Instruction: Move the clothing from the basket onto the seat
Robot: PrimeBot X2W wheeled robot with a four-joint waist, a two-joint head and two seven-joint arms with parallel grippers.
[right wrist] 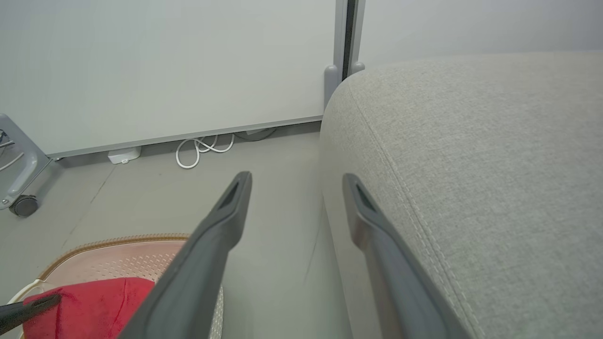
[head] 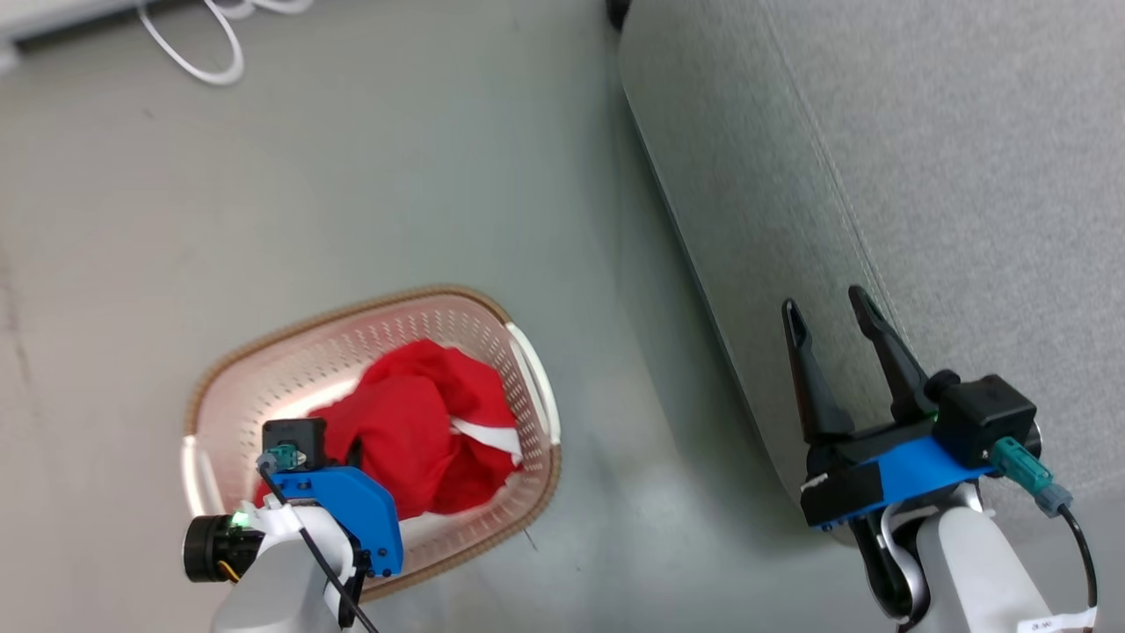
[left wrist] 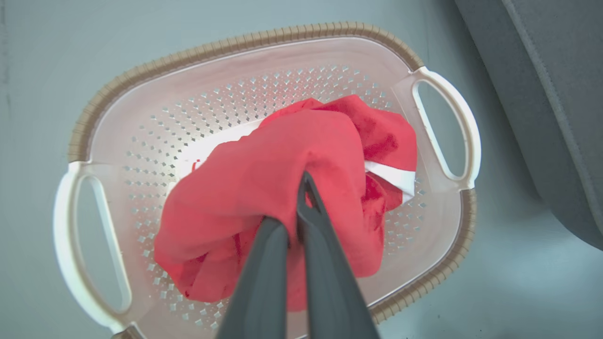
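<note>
In the left wrist view, the left gripper (left wrist: 293, 207) has its two dark fingers pressed together on a fold of the clothing (left wrist: 264, 165). The red cloth bunches up around the tips. That view also shows a white stripe (left wrist: 391, 175) on the cloth and the perforated floor of the basket (left wrist: 235, 44) around the heap. The clothing lies inside the basket, towards the side with the nearer white handle (left wrist: 452, 122).

The head view shows none of that grip, because the blue wrist mount and its camera block cover the fingers. It does place the basket on the grey floor (head: 352, 176), apart from the seat (head: 923, 176), with a strip of bare floor between them.

The right gripper (head: 824, 303) hangs over the seat's rounded edge with its fingers spread wide and nothing between them. The right wrist view confirms the gap. Its left finger lies over the floor and its right finger over the grey upholstery and its seam line. At the lower left of that view, a dark fingertip of the other arm touches the red cloth.

Farther off, a looped white cable (right wrist: 202, 148) and a small white box (right wrist: 123, 154) lie along the foot of a pale wall panel (right wrist: 165, 66). A castor wheel (right wrist: 23, 205) stands at the far left.
</note>
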